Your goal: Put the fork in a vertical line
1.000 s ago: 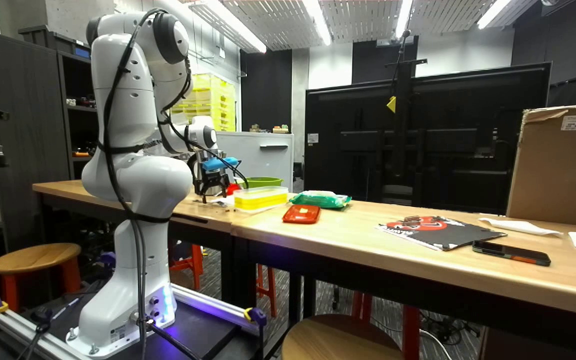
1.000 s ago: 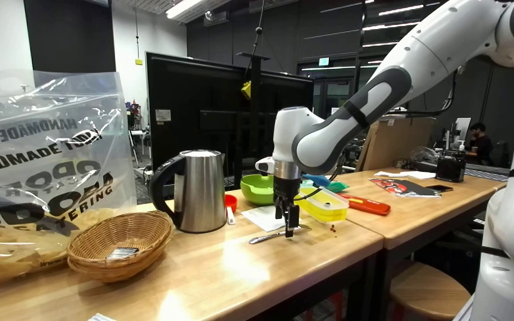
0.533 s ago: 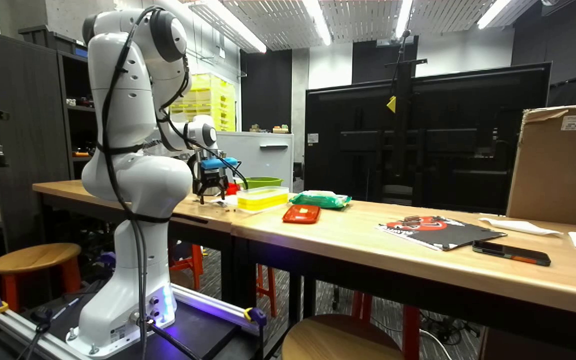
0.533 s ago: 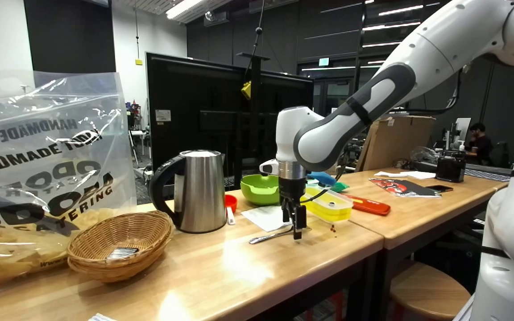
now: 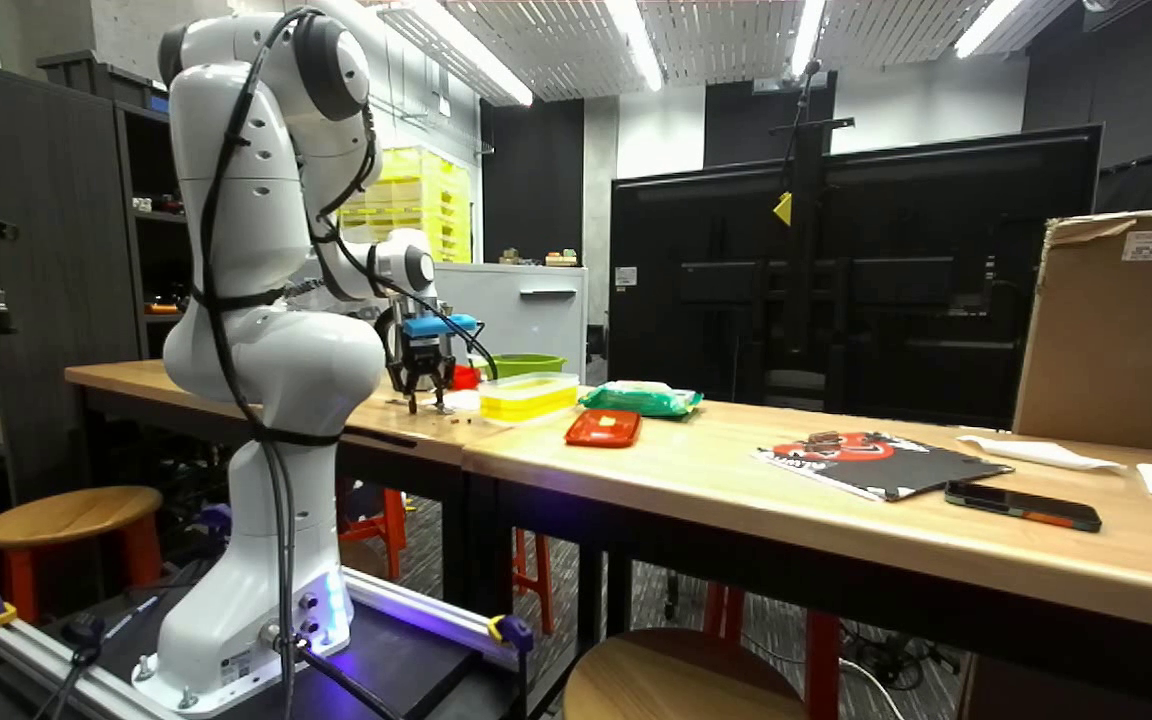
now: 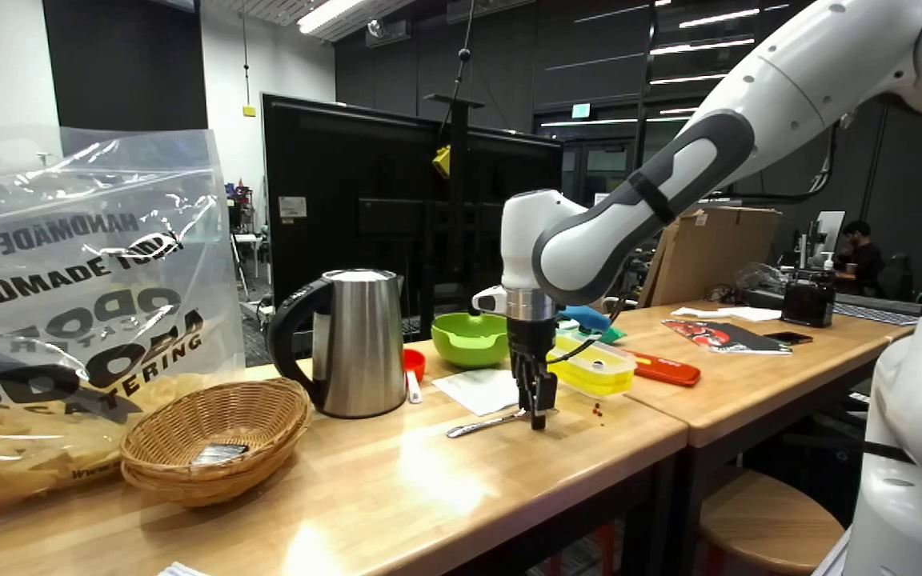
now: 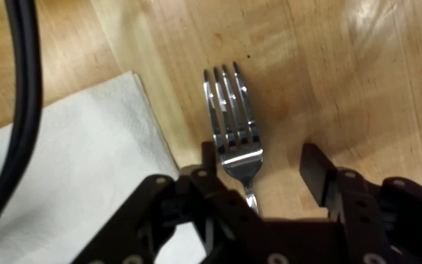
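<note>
A silver fork [image 7: 243,159] lies flat on the wooden table, its tines toward the top of the wrist view and tilted a little left. My gripper [image 7: 261,161] is low over it, with the fork's neck between the parted fingers. The left finger is close beside the fork head; whether they touch I cannot tell. A clear gap separates the fork from the right finger. Gripper parts hide the handle's lower portion there, but in an exterior view the fork handle [image 6: 481,426] extends left from below the gripper [image 6: 535,414]. The gripper [image 5: 427,405] also shows in an exterior view.
A white napkin [image 7: 97,146] lies beside the fork. Close to the gripper stands a yellow container [image 6: 599,374], with a green bowl [image 6: 469,342] behind. A steel kettle [image 6: 365,344], a red cup [image 6: 414,364] and wicker baskets [image 6: 269,448] are farther left; a red case [image 6: 665,370] is right.
The fingers have drawn closer together. In an exterior view the gripper has shifted slightly right along the fork, and the yellow container has slid a little the same way. The fork's handle has stayed put.
</note>
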You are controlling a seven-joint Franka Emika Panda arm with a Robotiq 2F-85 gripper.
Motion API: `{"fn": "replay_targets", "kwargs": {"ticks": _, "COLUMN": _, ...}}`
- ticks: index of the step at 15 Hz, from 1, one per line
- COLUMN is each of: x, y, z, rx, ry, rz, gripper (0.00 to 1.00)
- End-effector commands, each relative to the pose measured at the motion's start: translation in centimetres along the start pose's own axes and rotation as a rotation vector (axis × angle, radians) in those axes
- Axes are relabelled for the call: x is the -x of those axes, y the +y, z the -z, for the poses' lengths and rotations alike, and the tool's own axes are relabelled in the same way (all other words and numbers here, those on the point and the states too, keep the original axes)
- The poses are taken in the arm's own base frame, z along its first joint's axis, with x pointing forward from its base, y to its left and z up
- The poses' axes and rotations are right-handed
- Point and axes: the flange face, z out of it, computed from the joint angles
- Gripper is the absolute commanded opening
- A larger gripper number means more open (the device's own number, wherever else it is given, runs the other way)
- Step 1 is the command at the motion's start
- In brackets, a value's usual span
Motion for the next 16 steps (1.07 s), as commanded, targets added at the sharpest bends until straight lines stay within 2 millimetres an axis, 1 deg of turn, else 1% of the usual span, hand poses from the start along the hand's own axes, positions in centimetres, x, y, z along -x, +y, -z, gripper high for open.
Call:
{"fn": "replay_targets", "kwargs": {"ticks": 1, "x": 1.0, "y": -0.1, "z": 0.6, "rx": -0.002, "ry": 0.015, "rz": 0.007, "gripper": 0.29}}
{"fn": "replay_targets", "kwargs": {"ticks": 4, "x": 1.3, "y": 0.0, "z": 0.7, "rx": -0.003, "ry": 0.020, "rz": 0.004, "gripper": 0.06}}
{"fn": "replay_targets", "kwargs": {"ticks": 5, "x": 1.3, "y": 0.1, "z": 0.7, "rx": -0.003, "ry": 0.021, "rz": 0.001, "gripper": 0.03}}
{"fn": "replay_targets", "kwargs": {"ticks": 6, "x": 1.4, "y": 0.2, "z": 0.7, "rx": -0.005, "ry": 0.021, "rz": -0.001, "gripper": 0.07}}
{"fn": "replay_targets", "kwargs": {"ticks": 12, "x": 1.8, "y": 0.4, "z": 0.8, "rx": 0.005, "ry": 0.008, "rz": -0.005, "gripper": 0.07}}
{"fn": "replay_targets", "kwargs": {"ticks": 16, "x": 2.9, "y": 0.8, "z": 0.8, "rx": 0.013, "ry": 0.007, "rz": -0.071, "gripper": 0.07}}
